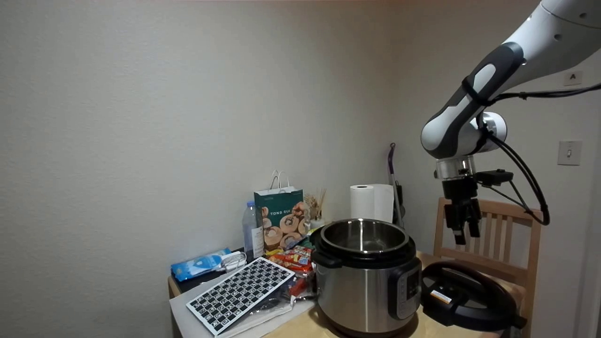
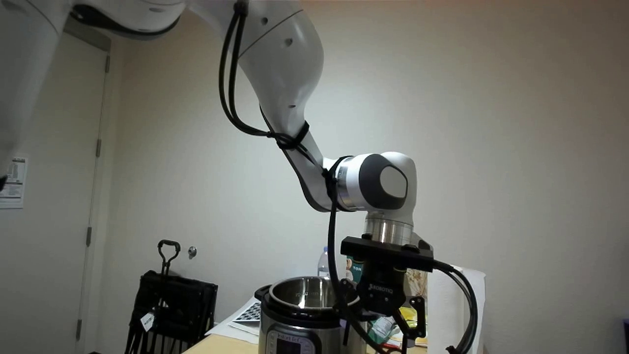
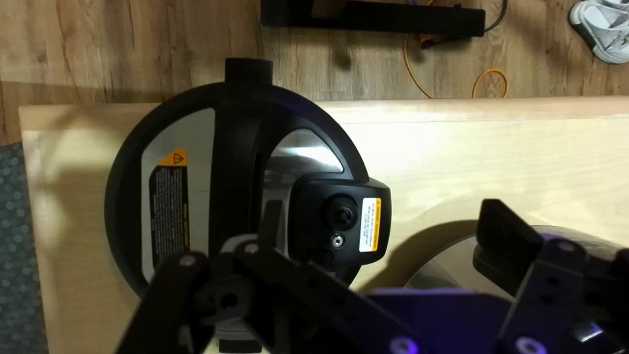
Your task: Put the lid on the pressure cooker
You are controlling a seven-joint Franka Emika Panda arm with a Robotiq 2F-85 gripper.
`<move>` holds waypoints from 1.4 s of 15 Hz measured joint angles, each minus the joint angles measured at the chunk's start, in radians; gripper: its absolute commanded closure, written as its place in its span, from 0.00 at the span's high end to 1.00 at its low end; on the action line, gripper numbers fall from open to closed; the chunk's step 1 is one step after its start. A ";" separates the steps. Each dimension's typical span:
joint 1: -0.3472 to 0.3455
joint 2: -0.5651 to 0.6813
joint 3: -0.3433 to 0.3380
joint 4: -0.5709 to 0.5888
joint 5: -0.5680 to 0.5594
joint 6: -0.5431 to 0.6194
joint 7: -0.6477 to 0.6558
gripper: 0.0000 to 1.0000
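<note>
At the bench (image 3: 491,157) corner by the chair (image 1: 509,211): lid (image 3: 238,177), handle up, on the wood, off the cooker (image 1: 361,300). In wrist view its tab shows past the long edge, and its valve block points away from the short edge, toward the cooker.

Cooker's upright, farther from that short edge than the lid and set in from the long one. Just beside the lid; wood shows between them in wrist view. Top's open, steel pot (image 1: 364,234) seated inside. Panel (image 1: 407,291) on the lid's side.

Claw (image 1: 466,234) is released: fingers (image 3: 506,241) spread wide, pointing down, above the lid end of the bench, apart from the lid.

Edge by the wall (image 1: 141,117): paper towel (image 1: 362,202) behind the cooker in an exterior view, then green bag (image 1: 284,216), bottle (image 1: 249,223), red snack packs (image 1: 296,258) in front of the bag. Purple-topped pole (image 1: 391,162) shows beside the paper towel. By the left corner in an exterior view: blue pack (image 1: 199,264). Checkerboard (image 1: 242,293) sits tilted over a white sheet (image 1: 183,314) on that end.

Floor (image 3: 162,44) past the long edge: shoes (image 3: 607,29), orange cable (image 3: 491,71).
</note>
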 measured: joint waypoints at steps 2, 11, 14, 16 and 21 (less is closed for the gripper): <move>-0.010 0.032 0.013 0.011 0.000 0.074 0.000 1.00; -0.135 0.397 0.086 0.286 0.022 0.173 -0.003 1.00; -0.139 0.402 0.090 0.299 0.022 0.158 0.000 1.00; -0.148 0.405 0.096 0.297 0.022 0.142 0.002 1.00; -0.186 0.424 0.100 0.298 0.022 0.103 0.002 0.97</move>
